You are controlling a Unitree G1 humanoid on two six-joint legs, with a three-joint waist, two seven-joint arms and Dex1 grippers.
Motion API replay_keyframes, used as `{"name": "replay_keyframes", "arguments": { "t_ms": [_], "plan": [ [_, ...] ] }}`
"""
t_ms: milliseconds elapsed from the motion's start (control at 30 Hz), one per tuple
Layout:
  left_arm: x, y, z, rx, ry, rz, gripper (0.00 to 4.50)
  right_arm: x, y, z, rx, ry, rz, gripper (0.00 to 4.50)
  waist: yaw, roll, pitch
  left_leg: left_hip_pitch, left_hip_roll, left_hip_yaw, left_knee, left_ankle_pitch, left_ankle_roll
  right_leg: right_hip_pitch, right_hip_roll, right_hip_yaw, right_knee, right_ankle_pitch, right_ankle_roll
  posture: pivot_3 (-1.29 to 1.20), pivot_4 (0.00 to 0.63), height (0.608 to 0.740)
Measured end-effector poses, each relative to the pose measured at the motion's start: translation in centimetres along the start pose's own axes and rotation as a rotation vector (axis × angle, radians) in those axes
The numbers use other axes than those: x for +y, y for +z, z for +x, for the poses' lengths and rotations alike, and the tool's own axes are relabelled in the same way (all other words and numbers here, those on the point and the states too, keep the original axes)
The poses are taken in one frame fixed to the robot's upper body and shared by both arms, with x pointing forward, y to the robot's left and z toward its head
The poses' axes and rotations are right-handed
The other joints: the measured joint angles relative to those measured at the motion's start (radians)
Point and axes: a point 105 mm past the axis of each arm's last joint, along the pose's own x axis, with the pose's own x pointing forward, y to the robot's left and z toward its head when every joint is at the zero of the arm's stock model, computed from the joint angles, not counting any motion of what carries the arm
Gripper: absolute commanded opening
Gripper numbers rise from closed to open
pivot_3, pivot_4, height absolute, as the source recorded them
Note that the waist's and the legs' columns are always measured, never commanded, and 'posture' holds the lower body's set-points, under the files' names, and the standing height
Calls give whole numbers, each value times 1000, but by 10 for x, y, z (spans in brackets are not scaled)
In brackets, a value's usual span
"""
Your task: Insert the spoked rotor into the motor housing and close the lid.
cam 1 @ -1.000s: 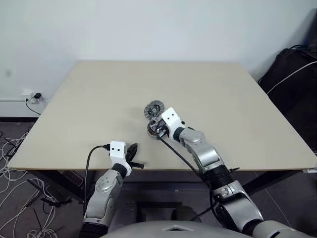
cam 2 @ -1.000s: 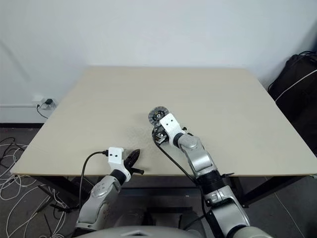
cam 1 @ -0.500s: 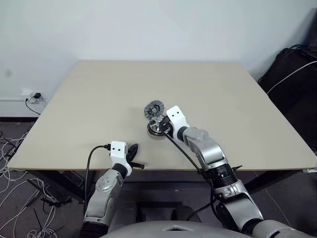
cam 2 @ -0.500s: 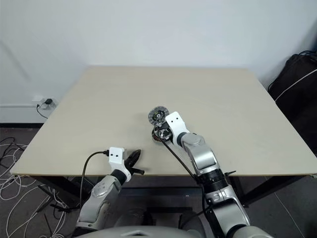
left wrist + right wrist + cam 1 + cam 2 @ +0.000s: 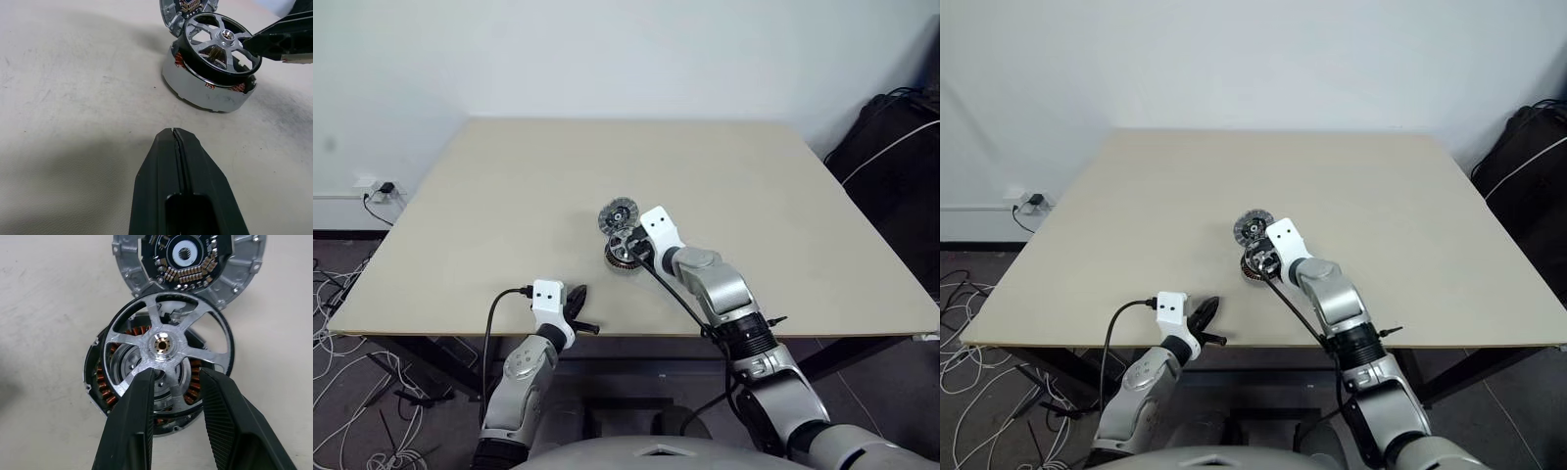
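the right claw [image 5: 173, 382] comes in over the middle of the beige worktop [image 5: 489, 196], and in the head views its white wrist block covers part of the parts there, so those views give little more than a small dark-and-silver cluster just left of centre. the right wrist view is clearer: the spoked rotor [image 5: 168, 343], a thin dark ring with bright machined spokes meeting at a small hub with a brassy bore, sits tilted over the motor housing [image 5: 105, 382], not seated flat in it. the two black fingers [image 5: 129, 426] stand a little apart, one on each side of a lower spoke, their ribbed inner faces close to the metal; whether they actually pinch the spoke i cannot tell. below the rotor, the housing shows copper-brown windings in a ring inside a silvery round shell, its lower half cut off behind the fingers.

the lid [image 5: 188, 259] lies just beyond the housing, at the upper centre of that frame, inner face up: a grey cast rim with bolt ears, a dark board with tiny components, a pale central ring. its top edge runs out of frame.

the left claw [image 5: 178, 147] is pressed together, a single seam between its matte black fingers, resting low near the worktop's near edge, at lower left in the head views, well apart from the parts.
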Motion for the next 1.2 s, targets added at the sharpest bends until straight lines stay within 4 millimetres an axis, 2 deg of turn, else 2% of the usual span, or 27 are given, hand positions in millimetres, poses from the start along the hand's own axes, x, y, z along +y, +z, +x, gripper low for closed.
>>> {"name": "replay_keyframes", "arguments": {
  "t_ms": [267,367,467,667,933,1200],
  "plan": [
    [0,0,0,-2,7,-5,0,-2,-4,4,21,-2,-6,1544,0,0,0,0,0,0,0,0,0,0,0,0,0,0,0,0,0,740],
    [0,0,1,-4,9,-9,0,-2,-7,6,34,1,-13,935,0,0,0,0,0,0,0,0,0,0,0,0,0,0,0,0,0,740],
    [0,0,1,-5,13,-10,0,1,-6,6,35,8,-24,30,0,0,0,0,0,0,0,0,0,0,0,0,0,0,0,0,0,740],
    [0,0,0,-6,15,-11,0,2,-6,6,34,10,-31,30,0,0,0,0,0,0,0,0,0,0,0,0,0,0,0,0,0,740],
    [0,0,0,-6,15,-12,0,6,7,-5,-21,33,-26,30,0,0,0,-1,0,0,0,0,0,-1,0,0,0,0,0,0,0,740],
    [0,0,1,-5,13,-13,0,14,-3,-6,16,60,-34,30,0,0,0,-1,0,0,0,0,0,-1,0,0,0,0,0,0,0,740]
  ]
}}
